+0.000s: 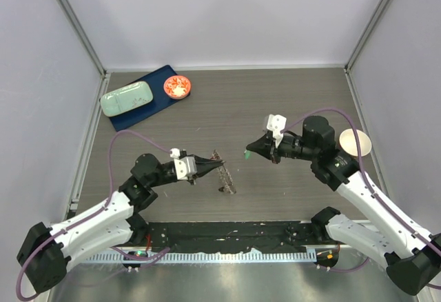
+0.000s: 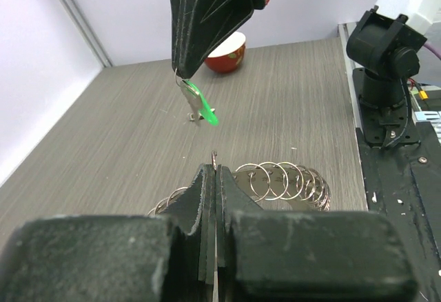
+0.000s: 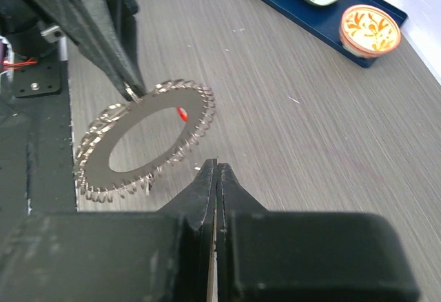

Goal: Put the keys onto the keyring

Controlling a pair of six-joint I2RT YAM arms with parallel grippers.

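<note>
We are clamping the stiff keyring's point(image 3: 110, 140) rim in the left gripper point(image 1: 207, 164), holding it on edge; nearby, the right gripper point(image 1: 251, 149) is pinching the tiny, light green-tagged key's point(image 2: 203, 109) metal end, tag dangling.

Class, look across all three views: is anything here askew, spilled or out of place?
The keyring is askew: it is tilted up steeply instead of lying flat, pinched at its rim by the left gripper. The green-tagged key dangles from the shut right gripper, above the table. Nothing looks spilled or damaged.
</note>
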